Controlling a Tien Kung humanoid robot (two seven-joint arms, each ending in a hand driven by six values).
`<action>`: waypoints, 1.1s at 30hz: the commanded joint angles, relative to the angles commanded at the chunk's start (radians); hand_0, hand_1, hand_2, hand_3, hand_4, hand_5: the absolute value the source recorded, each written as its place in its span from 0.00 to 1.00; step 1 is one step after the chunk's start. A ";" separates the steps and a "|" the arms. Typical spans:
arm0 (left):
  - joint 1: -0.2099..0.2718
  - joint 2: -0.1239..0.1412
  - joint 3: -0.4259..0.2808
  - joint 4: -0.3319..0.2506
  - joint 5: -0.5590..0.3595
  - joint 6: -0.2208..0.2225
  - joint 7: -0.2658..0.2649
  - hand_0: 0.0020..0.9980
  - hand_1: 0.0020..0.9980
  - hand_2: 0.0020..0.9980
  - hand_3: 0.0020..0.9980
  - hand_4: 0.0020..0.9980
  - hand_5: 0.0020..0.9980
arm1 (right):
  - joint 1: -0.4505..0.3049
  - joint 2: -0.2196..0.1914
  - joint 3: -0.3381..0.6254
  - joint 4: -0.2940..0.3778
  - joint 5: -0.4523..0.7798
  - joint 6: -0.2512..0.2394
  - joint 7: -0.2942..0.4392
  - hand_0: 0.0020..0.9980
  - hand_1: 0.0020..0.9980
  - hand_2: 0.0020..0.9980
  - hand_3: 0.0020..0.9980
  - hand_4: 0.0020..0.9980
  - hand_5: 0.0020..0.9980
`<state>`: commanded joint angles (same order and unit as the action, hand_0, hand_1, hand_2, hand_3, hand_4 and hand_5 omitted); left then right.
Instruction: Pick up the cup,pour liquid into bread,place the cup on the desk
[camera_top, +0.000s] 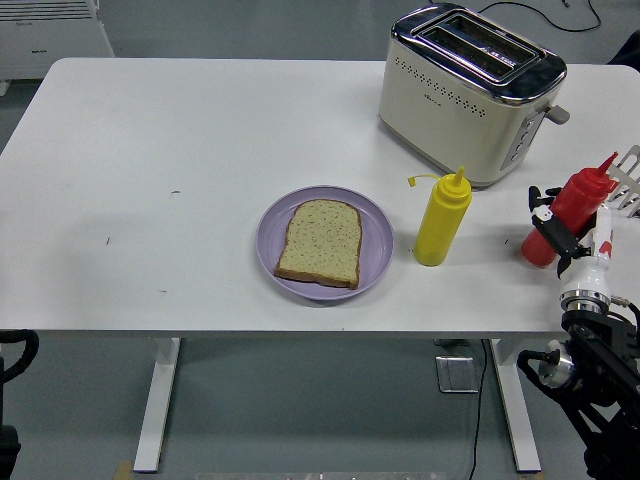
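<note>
- Gripping the red squeeze bottle low on its body, the right robot hand has its fingers closed around it at the frame's right edge; the bottle tilts, nozzle toward the upper right.
- Bread on the purple plate lies well left, past the yellow bottle.
- Risk: swinging across the surface could clip the yellow bottle, or squeeze sauce out early.

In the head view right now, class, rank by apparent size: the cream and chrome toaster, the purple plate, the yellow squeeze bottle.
Largest to smallest:
1. Cream and chrome toaster
2. Purple plate, somewhat smaller
3. Yellow squeeze bottle, clearly smallest
</note>
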<state>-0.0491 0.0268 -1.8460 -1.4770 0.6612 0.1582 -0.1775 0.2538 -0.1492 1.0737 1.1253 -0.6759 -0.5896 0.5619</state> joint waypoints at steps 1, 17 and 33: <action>0.000 0.000 0.000 0.000 0.000 0.000 0.000 0.72 0.74 0.73 0.67 0.64 1.00 | 0.000 -0.001 0.003 0.009 0.008 -0.004 0.007 0.14 0.15 0.26 0.31 0.75 0.04; 0.002 0.001 0.000 -0.002 0.000 0.001 0.000 0.72 0.74 0.73 0.67 0.64 1.00 | 0.014 -0.083 0.049 0.194 -0.206 -0.043 -0.094 0.01 0.06 0.22 0.31 0.73 0.04; -0.001 -0.001 -0.008 -0.001 0.000 0.000 0.000 0.72 0.74 0.73 0.67 0.64 1.00 | 0.163 -0.182 -0.001 0.322 -0.874 -0.056 -0.455 0.02 0.08 0.23 0.33 0.66 0.02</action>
<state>-0.0499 0.0259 -1.8540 -1.4782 0.6609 0.1582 -0.1775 0.4168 -0.3311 1.0729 1.4472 -1.5499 -0.6454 0.1071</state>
